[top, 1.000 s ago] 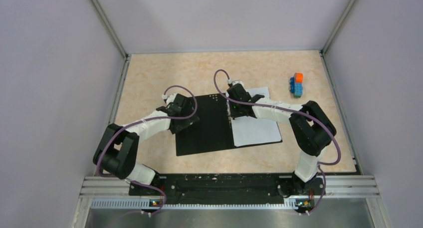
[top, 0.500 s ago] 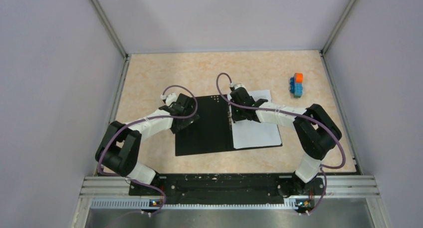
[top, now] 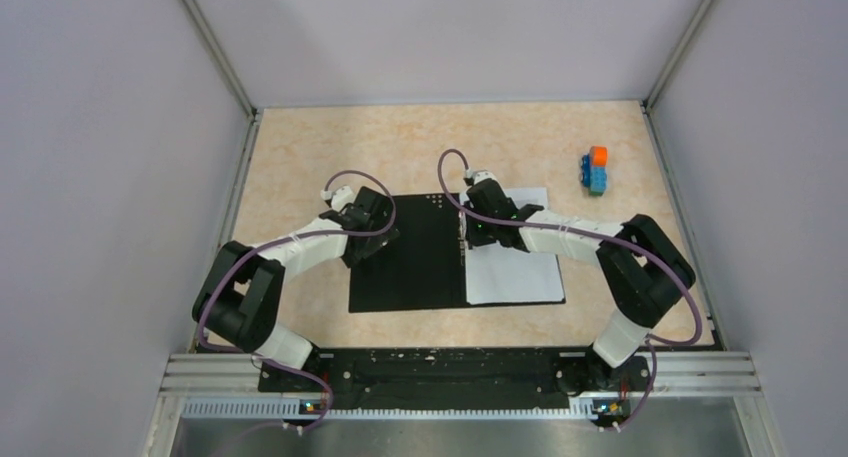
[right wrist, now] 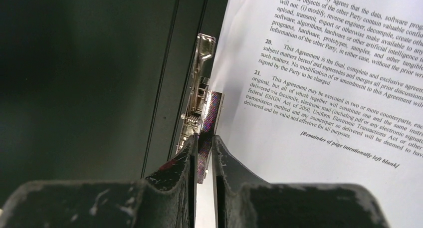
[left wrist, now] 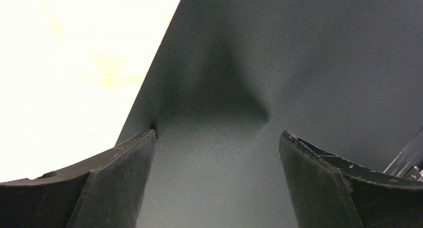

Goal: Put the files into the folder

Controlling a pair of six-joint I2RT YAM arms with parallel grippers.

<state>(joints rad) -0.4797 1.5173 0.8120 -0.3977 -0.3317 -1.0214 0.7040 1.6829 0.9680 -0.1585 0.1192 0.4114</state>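
Top external view: we see the folder [top: 410,257] lying open, black inside up, mid-counter [top: 330,147], its spine running away from the arm bases. The files [top: 515,272] lie on its right half, long axis parallel to the spine, inner edge just beside the metal clip [right wrist: 199,88]. Our right end effector [right wrist: 203,143], the nearer one, sits directly over that clip, fingers nearly closed and pinching the clip lever [right wrist: 212,108]. Our left end effector [left wrist: 217,138] hangs spread wide over the left flap, holding nothing.
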